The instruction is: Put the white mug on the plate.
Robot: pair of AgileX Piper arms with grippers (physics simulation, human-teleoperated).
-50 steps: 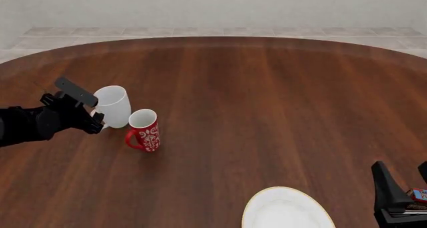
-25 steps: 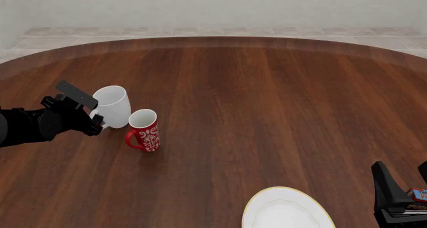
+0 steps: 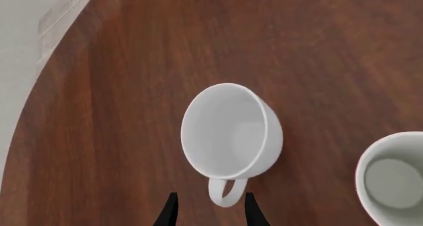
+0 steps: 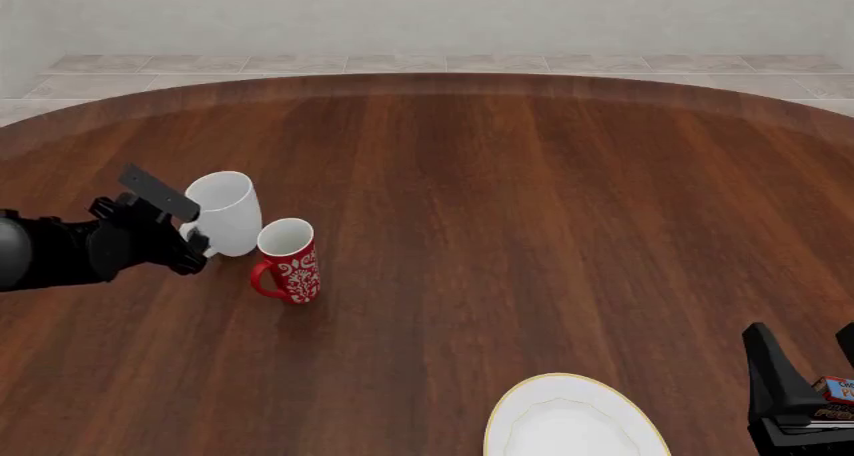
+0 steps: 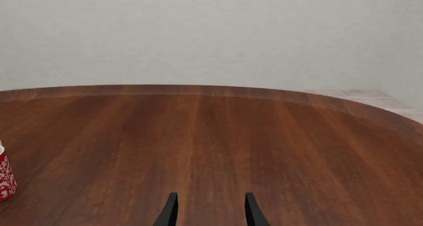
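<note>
The black left gripper [image 3: 207, 213] has edged lower, parted fingers straddling the loop handle of the glossy all-white mug [image 4: 223, 212], seemingly not yet clamped. The gold-rimmed round white plate [image 4: 577, 417] waits well apart.

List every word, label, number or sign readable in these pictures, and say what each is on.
No readable text anywhere.
The red mug carries only a white floral pattern, no letters.
The white mug and the plate are plain.
A small red and blue patch by the right arm at the front view's edge may be a label, but it is too small to read.
</note>
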